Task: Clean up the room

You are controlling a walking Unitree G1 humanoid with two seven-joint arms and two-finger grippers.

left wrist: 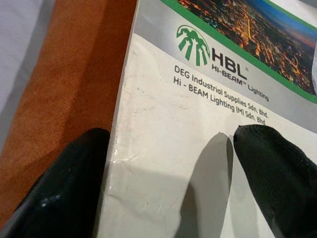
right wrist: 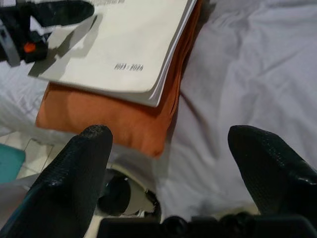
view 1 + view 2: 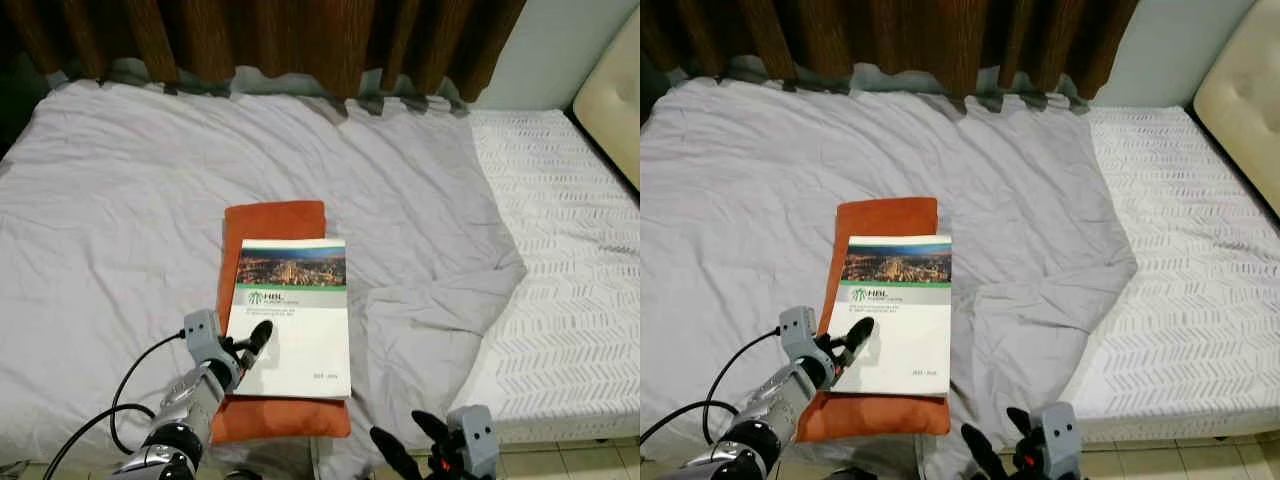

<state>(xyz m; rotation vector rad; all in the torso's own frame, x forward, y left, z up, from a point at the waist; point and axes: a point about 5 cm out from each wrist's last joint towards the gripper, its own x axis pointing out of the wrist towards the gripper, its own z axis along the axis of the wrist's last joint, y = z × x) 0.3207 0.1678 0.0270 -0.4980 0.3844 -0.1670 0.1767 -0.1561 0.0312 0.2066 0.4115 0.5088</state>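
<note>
A white book (image 3: 292, 315) with a green band and night-city photo lies on an orange cushion (image 3: 270, 225), over a pale grey sheet (image 3: 120, 200), beside a white chevron-patterned mattress (image 3: 565, 250), under brown curtains (image 3: 300, 40).

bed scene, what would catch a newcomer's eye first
The white HBL catalogue with its city-lights cover, lying on a folded orange cloth near the front edge of the grey-sheeted bed. Next, the left gripper, open, its black fingers straddling the catalogue's left edge. The right gripper hangs open above the bed's edge.
</note>
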